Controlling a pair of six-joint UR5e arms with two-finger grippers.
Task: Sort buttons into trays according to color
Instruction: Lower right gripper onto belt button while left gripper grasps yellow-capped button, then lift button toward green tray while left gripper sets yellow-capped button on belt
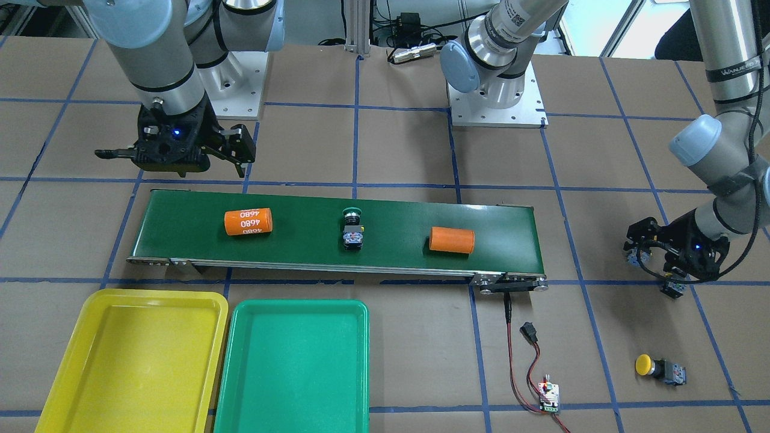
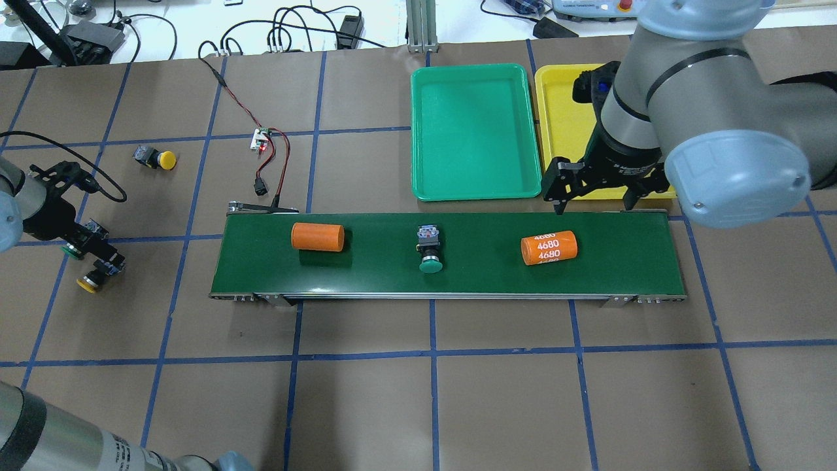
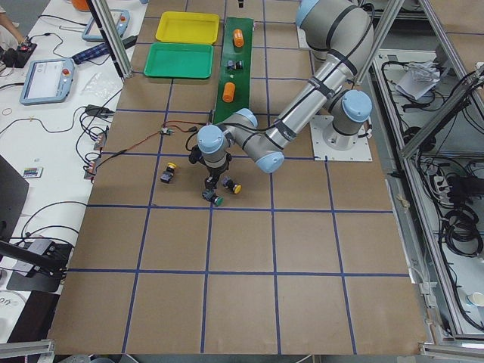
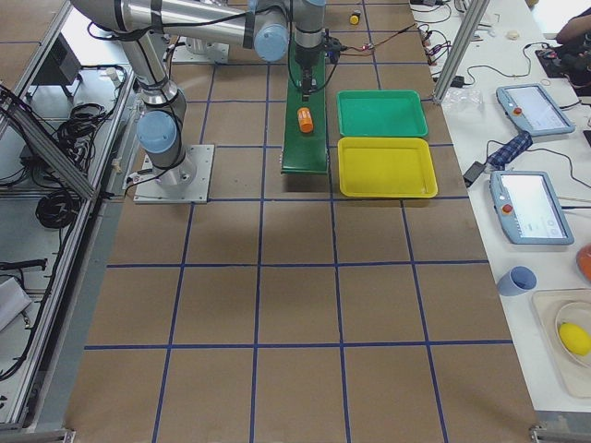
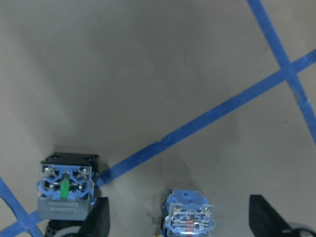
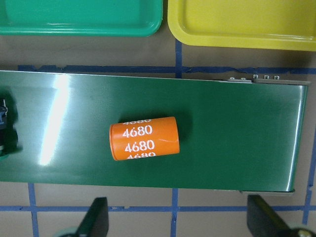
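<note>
Black fingers (image 5: 96,222) of the left tool (image 5: 180,224) stand wide apart at the bottom of its wrist view. They straddle one button (image 5: 190,219), seen from its blue terminal end. A gap shows on either side, so the tool grips nothing. A neighbouring button (image 5: 64,190), blocky and grey with a green strip in its terminal block, sits just outside one finger on the brown paper counter (image 5: 148,74), which is gridded with blue tape. Overhead, this pair shows one green and one yellow cap; which cap lies between the fingers I cannot tell.

The right tool (image 6: 180,219) hangs just as wide open by the edge of the conveyor belt (image 6: 237,138), holding and touching nothing. An orange cylinder printed 4680 (image 6: 144,138) lies on the belt nearby.

Four buttons show, two green-capped and two yellow-capped. Besides the pair by the left tool, a lone yellow button (image 2: 157,159) lies on the counter near them. A green button (image 2: 429,252) lies on its side mid-belt, between the printed cylinder and a plain cylinder (image 2: 318,237). Two shallow, glossy plastic trays with rounded corners, a green tray (image 2: 471,131) and a yellow tray (image 2: 562,124), sit side by side just beyond the belt. One small circuit board (image 2: 262,137) trails red and black wires.
</note>
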